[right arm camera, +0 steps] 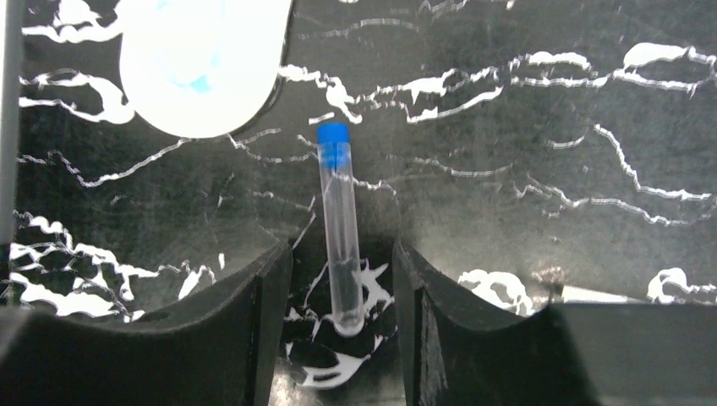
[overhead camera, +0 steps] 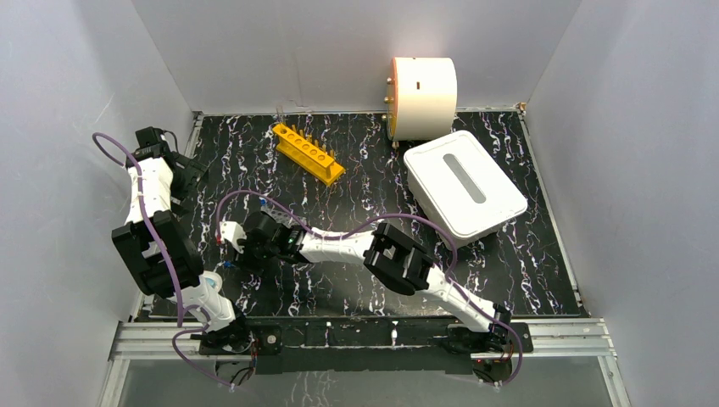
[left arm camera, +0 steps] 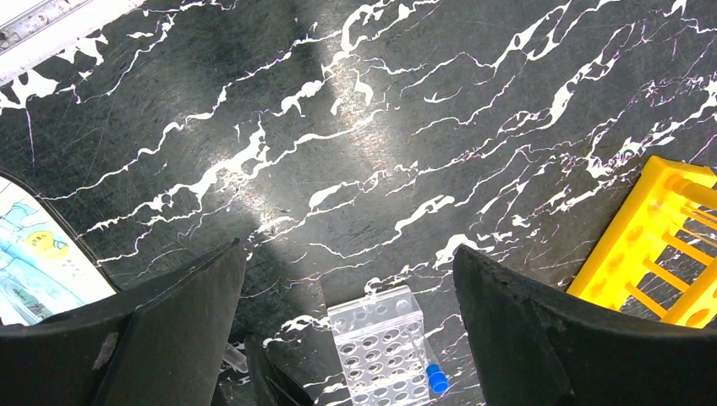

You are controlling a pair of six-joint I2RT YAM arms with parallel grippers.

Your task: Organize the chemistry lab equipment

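Note:
A clear vial with a blue cap (right arm camera: 336, 203) lies flat on the black marble table, cap pointing away. My right gripper (right arm camera: 340, 248) is open and straddles the vial's rounded bottom end, with a gap on each side. From above, the right gripper (overhead camera: 227, 237) is reached far to the left. My left gripper (left arm camera: 348, 249) is wide open and holds nothing. Below it stands a clear well plate (left arm camera: 380, 342) with another blue-capped vial (left arm camera: 435, 378) against its right side. The orange tube rack (left arm camera: 651, 245) is to the right and sits at the back of the table (overhead camera: 308, 153).
A cream cylindrical drum (overhead camera: 421, 95) stands at the back wall. A white rectangular tub with its flat lid (overhead camera: 464, 185) is at the right. A white rounded part (right arm camera: 203, 59) lies just beyond the vial's cap. A printed sheet (left arm camera: 34, 254) shows at the left edge.

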